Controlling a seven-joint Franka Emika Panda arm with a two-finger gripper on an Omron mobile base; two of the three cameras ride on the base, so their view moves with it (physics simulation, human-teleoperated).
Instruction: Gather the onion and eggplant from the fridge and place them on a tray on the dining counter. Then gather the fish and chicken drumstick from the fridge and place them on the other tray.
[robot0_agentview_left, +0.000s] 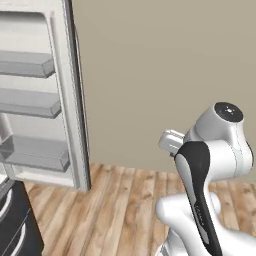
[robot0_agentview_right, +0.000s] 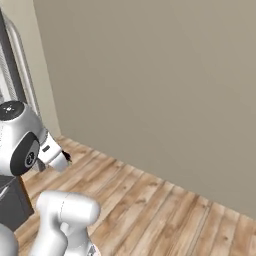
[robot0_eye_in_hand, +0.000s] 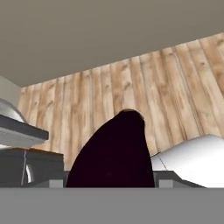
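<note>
A dark purple eggplant (robot0_eye_in_hand: 114, 153) rises large at the bottom of the hand view, and my gripper (robot0_eye_in_hand: 112, 183) is shut on it. Its rounded tip points toward the wooden floor (robot0_eye_in_hand: 175, 83). In the left base view the hand (robot0_agentview_left: 172, 141) juts left from the folded white arm (robot0_agentview_left: 220, 145), well right of the open fridge door (robot0_agentview_left: 70, 100). From the right base camera the hand (robot0_agentview_right: 56, 155) points down and to the right above the floor.
The fridge door's inner shelves (robot0_agentview_left: 30, 105) stand at the left. A dark cabinet (robot0_agentview_left: 15, 225) sits at the lower left. A plain beige wall (robot0_agentview_right: 160, 85) runs behind. Wooden floor (robot0_agentview_left: 120, 200) lies open ahead and to the right.
</note>
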